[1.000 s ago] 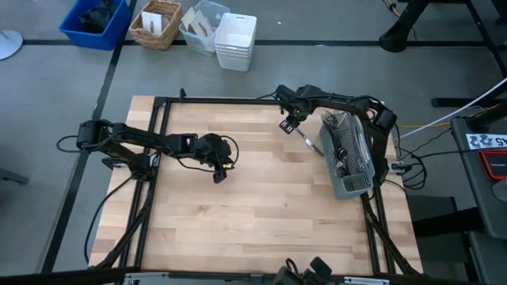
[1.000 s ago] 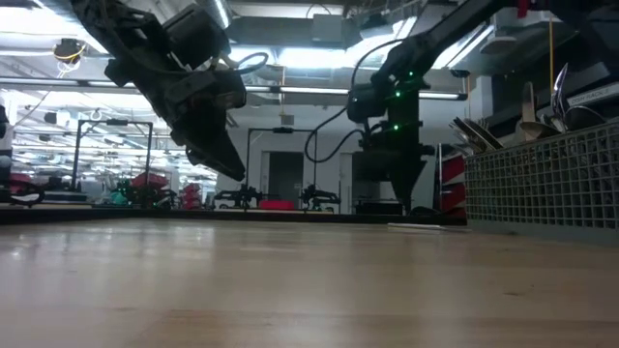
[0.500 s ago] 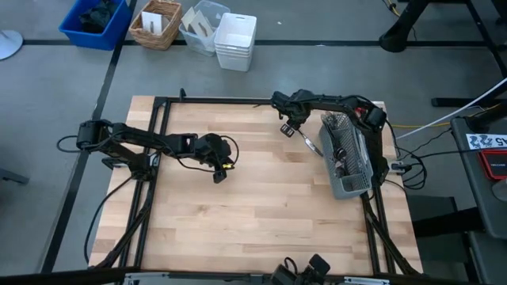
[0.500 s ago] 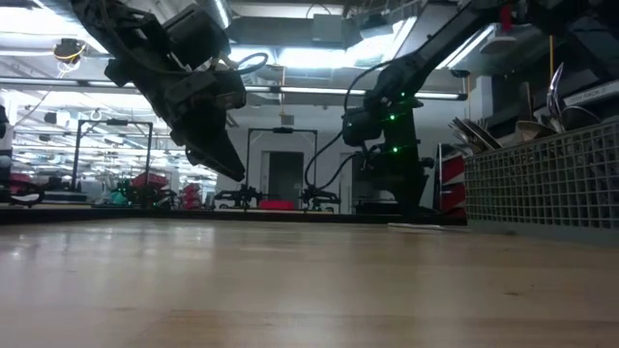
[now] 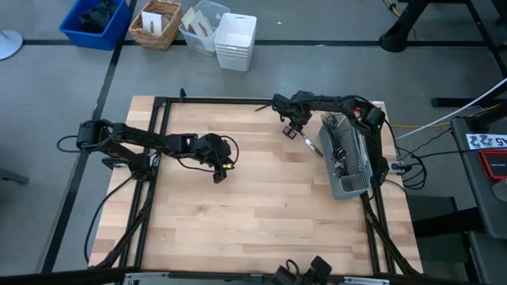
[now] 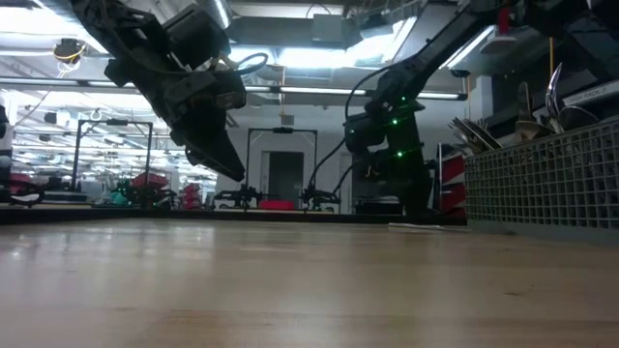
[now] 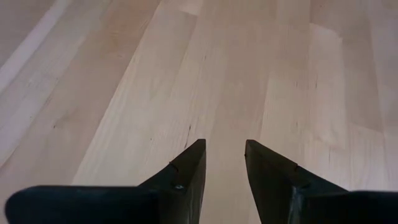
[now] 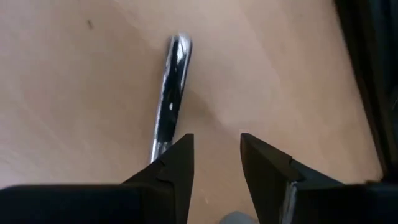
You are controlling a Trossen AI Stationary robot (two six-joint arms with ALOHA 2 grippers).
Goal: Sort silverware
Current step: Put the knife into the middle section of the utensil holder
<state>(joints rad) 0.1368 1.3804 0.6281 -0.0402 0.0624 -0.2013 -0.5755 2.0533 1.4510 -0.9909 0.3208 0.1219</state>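
One piece of silverware [image 5: 310, 144] lies flat on the wooden table just left of the dark wire-mesh caddy [image 5: 346, 154], which holds more silverware [image 6: 527, 106] standing up. My right gripper [image 5: 291, 131] hangs open low over the far end of that loose piece. In the right wrist view its shiny handle [image 8: 171, 93] runs beside and under one finger [image 8: 177, 162], outside the gap. My left gripper [image 5: 219, 176] waits open above bare wood left of the table's middle, with nothing between its fingers [image 7: 186, 177]. My right gripper points steeply down at the table from above, its fingers standing beside the loose piece's handle [image 8: 163, 134]. One finger hides where the handle runs under it, so I cannot tell whether it touches.
The caddy stands along the table's right edge, close to my right arm. Black frame rails [image 5: 162, 119] run along the table's left and far edges. A blue bin [image 5: 95, 22], a wicker basket [image 5: 155, 24] and white containers [image 5: 235, 39] stand on the floor beyond the far edge.
My right gripper has sunk toward the table over the loose piece of silverware and has tipped to point more steeply down. Its fingers have stayed open. The piece has not moved.
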